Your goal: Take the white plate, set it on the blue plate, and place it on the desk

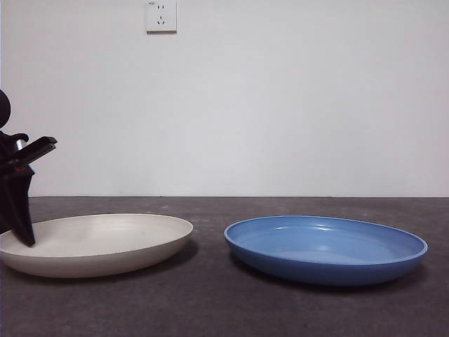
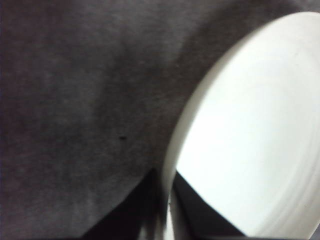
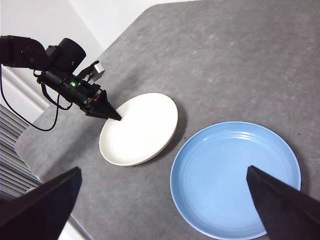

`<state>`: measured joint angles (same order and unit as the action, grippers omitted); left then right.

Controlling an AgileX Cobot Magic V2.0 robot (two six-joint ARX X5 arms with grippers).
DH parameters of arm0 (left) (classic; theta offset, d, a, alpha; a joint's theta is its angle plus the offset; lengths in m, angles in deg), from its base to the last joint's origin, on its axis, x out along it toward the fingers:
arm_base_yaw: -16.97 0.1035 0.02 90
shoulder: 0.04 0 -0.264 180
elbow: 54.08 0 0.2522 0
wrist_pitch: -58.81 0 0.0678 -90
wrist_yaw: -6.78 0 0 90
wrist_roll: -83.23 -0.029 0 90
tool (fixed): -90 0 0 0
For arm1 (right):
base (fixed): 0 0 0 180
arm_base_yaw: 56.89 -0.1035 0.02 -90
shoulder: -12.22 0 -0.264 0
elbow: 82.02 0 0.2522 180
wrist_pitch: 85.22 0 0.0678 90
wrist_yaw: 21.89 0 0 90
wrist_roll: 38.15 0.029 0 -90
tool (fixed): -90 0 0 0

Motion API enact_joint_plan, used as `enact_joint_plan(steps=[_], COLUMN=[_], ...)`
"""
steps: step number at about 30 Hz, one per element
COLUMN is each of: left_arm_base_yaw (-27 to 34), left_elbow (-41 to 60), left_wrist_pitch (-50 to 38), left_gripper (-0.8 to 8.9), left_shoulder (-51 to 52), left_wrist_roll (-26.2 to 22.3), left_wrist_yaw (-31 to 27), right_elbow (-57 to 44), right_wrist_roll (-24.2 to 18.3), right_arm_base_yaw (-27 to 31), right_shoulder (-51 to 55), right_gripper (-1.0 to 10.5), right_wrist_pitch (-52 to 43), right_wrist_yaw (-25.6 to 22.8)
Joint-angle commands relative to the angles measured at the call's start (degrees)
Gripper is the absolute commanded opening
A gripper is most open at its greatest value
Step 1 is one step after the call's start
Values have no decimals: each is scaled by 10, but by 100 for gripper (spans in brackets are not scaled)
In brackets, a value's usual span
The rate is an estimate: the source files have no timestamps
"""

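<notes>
The white plate [image 1: 105,242] lies on the left of the desk [image 1: 210,302], and the blue plate [image 1: 326,249] sits beside it on the right with a small gap between them. My left gripper [image 1: 27,239] is at the white plate's far-left rim. In the left wrist view the rim [image 2: 172,150] runs between the two dark jaws of my left gripper [image 2: 164,200], which are closing on it. From high above, the right wrist view shows the white plate [image 3: 142,127], the blue plate [image 3: 235,177] and my left gripper [image 3: 116,118]. My right gripper [image 3: 163,170] hangs wide open, holding nothing.
A white wall with a socket [image 1: 161,15] stands behind the desk. The desk's edge [image 3: 30,145] runs close behind the left arm [image 3: 60,60], with a cable trailing from it. Bare desk [image 3: 225,60] stretches beyond both plates.
</notes>
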<state>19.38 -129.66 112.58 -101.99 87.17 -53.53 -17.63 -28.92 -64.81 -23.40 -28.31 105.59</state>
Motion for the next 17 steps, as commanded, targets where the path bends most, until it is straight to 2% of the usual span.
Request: enact_joint_plan(steps=[1, 7, 11, 17], left_arm_base_yaw=[-1, -2, -7, -46], left_elbow=[-11, -34, -92, -185], left_wrist_pitch=[-5, 18, 82, 169], left_gripper=[7, 8, 8, 8], left_shoulder=[-12, -11, -11, -11], left_wrist_roll=[-2, 0, 12, 31], left_wrist_yaw=[-2, -2, -2, -1], right_elbow=[9, 9, 19, 60], right_wrist_roll=[-5, -5, -3, -12], right_arm_base_yaw=[-3, -2, -2, -2], right_shoulder=[-2, -2, -2, -2], right_gripper=[597, 591, 583, 583], right_wrist_pitch=[0, -2, 11, 51], right_wrist_yaw=[0, -1, -31, -46])
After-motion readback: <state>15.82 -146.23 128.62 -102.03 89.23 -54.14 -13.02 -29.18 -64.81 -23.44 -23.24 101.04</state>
